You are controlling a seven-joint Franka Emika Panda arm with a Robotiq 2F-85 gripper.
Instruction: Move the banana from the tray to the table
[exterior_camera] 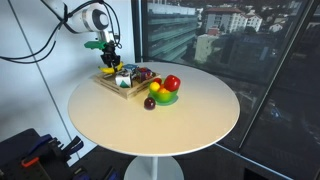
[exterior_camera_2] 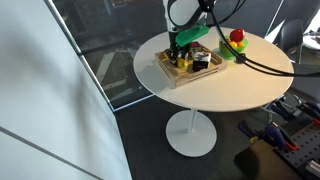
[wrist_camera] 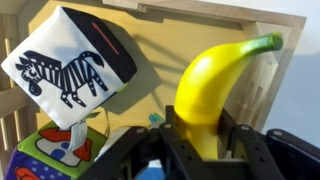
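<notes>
my gripper (wrist_camera: pixel 205 138) is drawn in narrow on the banana (wrist_camera: pixel 215 80), with my fingers (wrist_camera: pixel 240 140) pressing its thick lower end from both sides. the banana is inside the wooden tray (wrist_camera: pixel 215 12). its green stem tip points toward the far corner, close under the tray's back wall and near the side wall. i cannot tell whether it rests on the tray floor or hangs just above it. on the banana's other side there is a strip of bare tray floor, then the zebra cube (wrist_camera: pixel 68 65), which sits tilted in my wrist view. below the cube a colourful block (wrist_camera: pixel 45 152) lies just beside my knuckles. in both exterior views i hang over the tray (exterior_camera: pixel 112 88) (exterior_camera_2: pixel 172 76), which sits near the rim of the round table (exterior_camera: pixel 150 130) (exterior_camera_2: pixel 205 98). a fruit pile (exterior_camera: pixel 166 92) lies just beside the tray. past these, the tabletop is a wide bare sweep out to its curved edge.
</notes>
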